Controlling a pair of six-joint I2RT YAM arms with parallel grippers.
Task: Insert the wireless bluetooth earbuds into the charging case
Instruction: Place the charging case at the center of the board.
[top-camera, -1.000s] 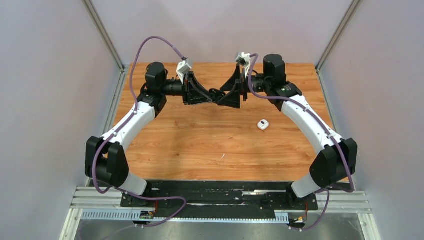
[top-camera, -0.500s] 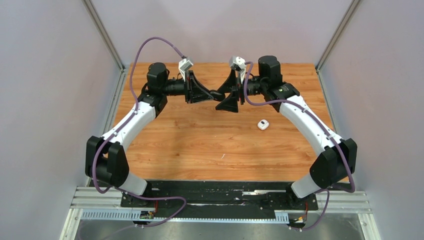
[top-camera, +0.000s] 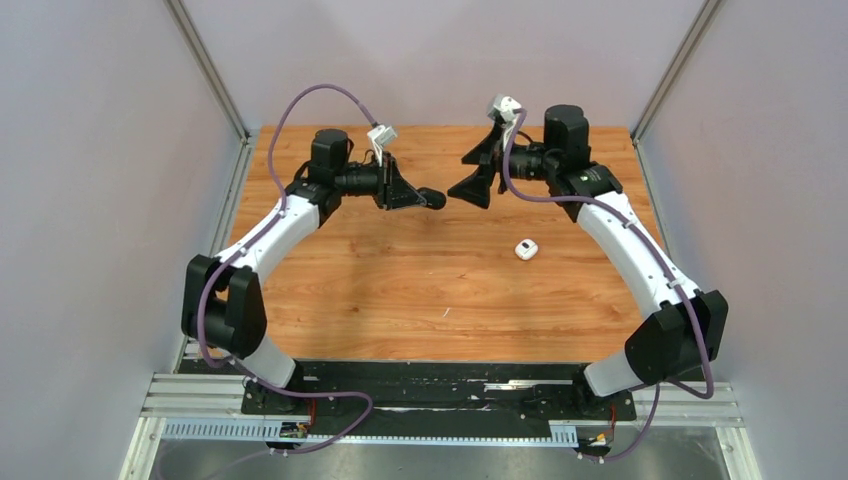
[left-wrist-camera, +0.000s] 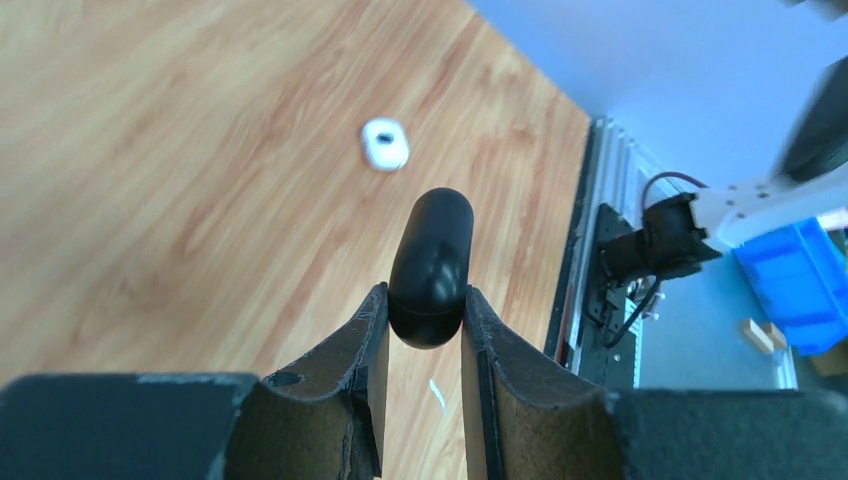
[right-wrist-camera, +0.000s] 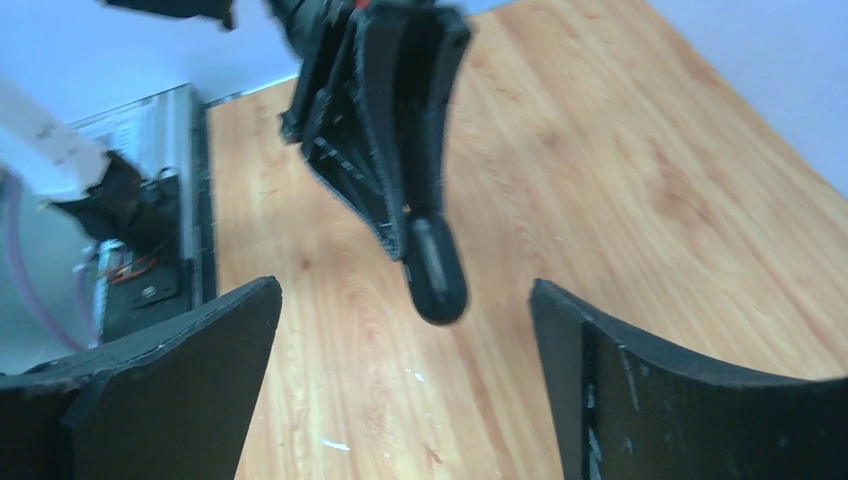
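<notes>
My left gripper is shut on a black, pill-shaped charging case, closed and sticking out past the fingertips. It hangs above the far middle of the wooden table. My right gripper faces it from the right with its jaws wide open and empty, a short gap away. In the right wrist view the black case shows between and beyond my open fingers. A small white rounded case lies on the table at right of centre, also seen as a white case in the left wrist view. The earbuds are out of view.
Grey walls with metal posts close the table in on the left, right and back. A black base plate and aluminium rail run along the near edge. A tiny white fleck lies on the wood.
The two grippers, close together a second ago, have drawn apart. The right one pulled back to the right; the left shifted slightly, still holding the black case.
</notes>
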